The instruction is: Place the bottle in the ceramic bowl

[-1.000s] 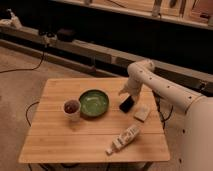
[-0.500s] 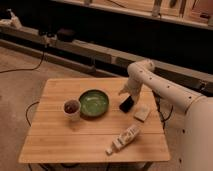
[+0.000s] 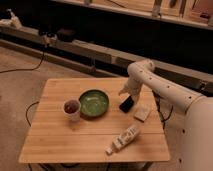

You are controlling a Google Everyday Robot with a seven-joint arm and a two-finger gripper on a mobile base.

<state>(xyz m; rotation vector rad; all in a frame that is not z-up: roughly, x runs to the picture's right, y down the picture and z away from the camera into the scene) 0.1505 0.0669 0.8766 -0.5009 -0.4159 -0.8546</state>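
Bottle (image 3: 124,139) lying flat on table (image 3: 60,140), near front-right edge, roughly 5 o'clock from green bowl (image 3: 93,103) and well apart from it. Long axis diagonal, cap end pointing to abt 7 o'clock, toward front edge. Nothing touching it.

Bowl sits approx mid-table, upright; no bottle in it. White cup (image 3: 72,107) w/ dark contents just beside bowl at its 9 o'clock. Black phone (image 3: 126,104) at bowl's 3 o'clock, near the rim. Pale flat block (image 3: 142,113) at 4 o'clock from phone, just beside it.

Pincer (image 3: 127,94) hangs at end of white arm, right over phone, i.e. on bowl's 3 o'clock side and at 12 o'clock from bottle, well apart from it. Wide or narrow: cannot tell. No bottle in it.

Progress, my read: nothing done yet. Bottle not picked up, bowl w/o bottle. Left to do: bring pincer toward 6 o'clock and down onto bottle, grip across its body, lift, carry toward 10 o'clock over bowl, set down inside. Bottle looks longer than bowl is wide, so it may end up leaning on rim.
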